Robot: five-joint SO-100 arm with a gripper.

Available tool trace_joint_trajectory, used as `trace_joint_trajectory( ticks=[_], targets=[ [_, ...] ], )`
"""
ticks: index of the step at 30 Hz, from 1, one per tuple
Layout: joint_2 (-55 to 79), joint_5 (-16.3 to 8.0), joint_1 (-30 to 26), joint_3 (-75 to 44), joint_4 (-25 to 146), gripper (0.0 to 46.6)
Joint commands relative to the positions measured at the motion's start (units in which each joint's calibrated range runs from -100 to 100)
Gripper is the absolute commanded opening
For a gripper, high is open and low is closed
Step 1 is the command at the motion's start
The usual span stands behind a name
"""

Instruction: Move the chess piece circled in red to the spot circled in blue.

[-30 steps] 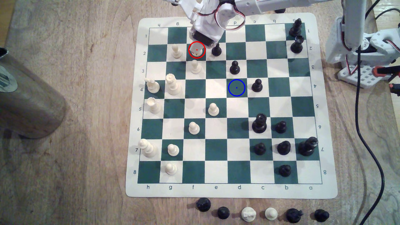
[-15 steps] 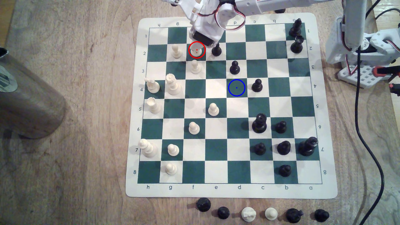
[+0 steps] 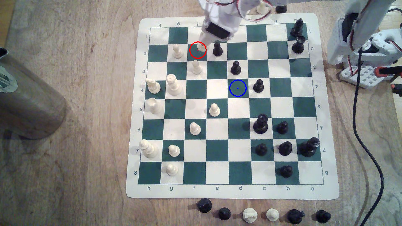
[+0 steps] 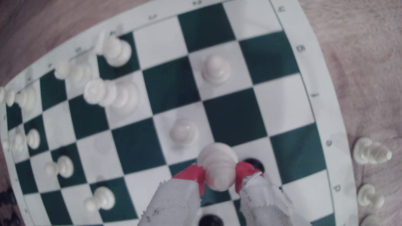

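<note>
Over on the exterior view's left, white pawn (image 3: pixel 177 52) parked just beside the red-ringed square. Chess piece (image 3: pixel 201 47) up off that square at the ring's far edge, clenched between the red-tipped fingers (image 4: pixel 191 175), gripper (image 4: pixel 219 177) grasping the slim body. Black pawn (image 3: pixel 217 49) right beside it, easily clipped on the swing across. Further right, the spot (image 3: pixel 237 88) flanked by two more black pawns (image 3: pixel 235 68): tight landing, risk of a knock or a tilted drop.

Cream bishop (image 3: pixel 201 47) tilted, off red-ringed square
</note>
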Motion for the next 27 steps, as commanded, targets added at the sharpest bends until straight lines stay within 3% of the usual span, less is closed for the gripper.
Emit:
trace_joint_trajectory(
  ticks=[1, 16, 27],
  targets=[
    [-11.97, -0.20, -4.08, 4.64, 2.08, 2.0],
    [-23.18, -0.29, -14.64, 21.60, 2.82, 2.1],
    [-17.40, -0.24, -15.73, 23.50, -3.65, 2.1]
  ],
)
